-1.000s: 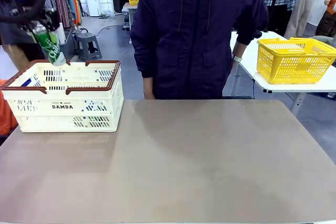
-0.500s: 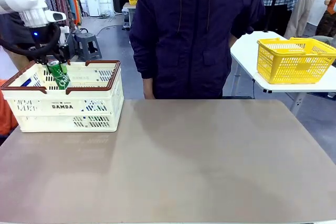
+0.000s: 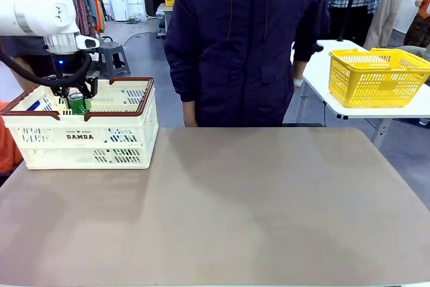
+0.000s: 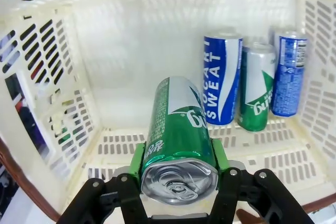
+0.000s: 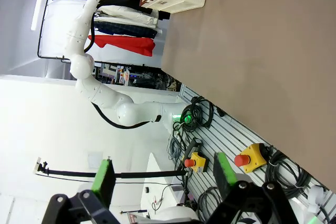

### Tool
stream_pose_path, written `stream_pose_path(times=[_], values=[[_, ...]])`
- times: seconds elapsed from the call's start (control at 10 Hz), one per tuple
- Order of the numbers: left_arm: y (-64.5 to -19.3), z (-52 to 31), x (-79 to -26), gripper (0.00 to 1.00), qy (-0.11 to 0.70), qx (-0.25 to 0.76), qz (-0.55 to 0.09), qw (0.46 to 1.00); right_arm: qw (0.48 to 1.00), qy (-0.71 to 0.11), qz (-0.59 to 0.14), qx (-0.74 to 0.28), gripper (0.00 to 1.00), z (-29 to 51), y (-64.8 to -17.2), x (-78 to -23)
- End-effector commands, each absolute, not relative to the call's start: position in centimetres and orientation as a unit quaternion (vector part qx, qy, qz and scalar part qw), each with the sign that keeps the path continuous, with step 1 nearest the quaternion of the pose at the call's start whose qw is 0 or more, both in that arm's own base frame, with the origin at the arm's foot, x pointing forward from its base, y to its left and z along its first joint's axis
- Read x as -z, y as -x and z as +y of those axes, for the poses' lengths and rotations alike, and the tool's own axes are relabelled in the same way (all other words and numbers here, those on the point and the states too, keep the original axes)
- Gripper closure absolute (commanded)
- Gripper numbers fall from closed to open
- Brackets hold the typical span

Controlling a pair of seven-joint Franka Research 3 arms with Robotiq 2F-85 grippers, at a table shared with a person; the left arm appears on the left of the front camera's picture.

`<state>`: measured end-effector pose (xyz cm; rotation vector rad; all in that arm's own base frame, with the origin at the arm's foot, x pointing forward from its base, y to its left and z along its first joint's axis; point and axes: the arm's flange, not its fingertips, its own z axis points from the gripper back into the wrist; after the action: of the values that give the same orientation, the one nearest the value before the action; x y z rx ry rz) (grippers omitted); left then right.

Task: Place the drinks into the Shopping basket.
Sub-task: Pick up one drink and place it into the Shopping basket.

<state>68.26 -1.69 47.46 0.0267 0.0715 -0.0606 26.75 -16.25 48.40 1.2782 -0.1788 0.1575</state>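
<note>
Three cans (image 4: pixel 247 77) are already stood upright against the far wall of the DAMDA shopping basket (image 3: pixel 121 140). One green can (image 4: pixel 178 135) is clamped in the left gripper (image 4: pixel 178 174), lowered inside, unreleased. Right gripper (image 5: pixel 163 174) is held wide, empty.

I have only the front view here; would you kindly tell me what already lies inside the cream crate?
Observer: The left wrist view shows three cans standing upright against the far wall: a blue can, a green-and-silver can, and another blue can.
Operator: Is the left gripper's can properly held?
Observer: Yes, the left gripper pinches the green can between both green pads, silver top facing the camera.
Operator: And the right gripper?
Observer: The right gripper is open, holding nothing, off the table's edge.
</note>
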Motion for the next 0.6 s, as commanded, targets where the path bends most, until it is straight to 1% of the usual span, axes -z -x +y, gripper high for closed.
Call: stream_pose_path(times=[0.0, 0.3, 0.4, 0.5], values=[[-68.1, -1.1, -47.38, 1.0, -0.029, 0.018, 0.027, 0.999, 0.79, -0.603, -0.083, -0.067, 0.0, -16.13, -26.78, -49.0], [-67.93, -1.17, -46.62, 1.0, -0.035, 0.015, 0.031, 0.999, 0.79, -0.603, -0.083, -0.067, 0.0, -16.13, -26.78, -49.0], [-67.88, -1.09, -46.67, 0.59, -0.03, 0.006, 0.025, 0.999, 0.79, -0.603, -0.083, -0.067, 0.0, -16.13, -26.78, -49.0], [-67.64, -0.9, -46.96, 0.0, -0.036, -0.001, 0.028, 0.999, 0.79, -0.603, -0.083, -0.067, 0.0, -16.13, -26.78, -49.0]])
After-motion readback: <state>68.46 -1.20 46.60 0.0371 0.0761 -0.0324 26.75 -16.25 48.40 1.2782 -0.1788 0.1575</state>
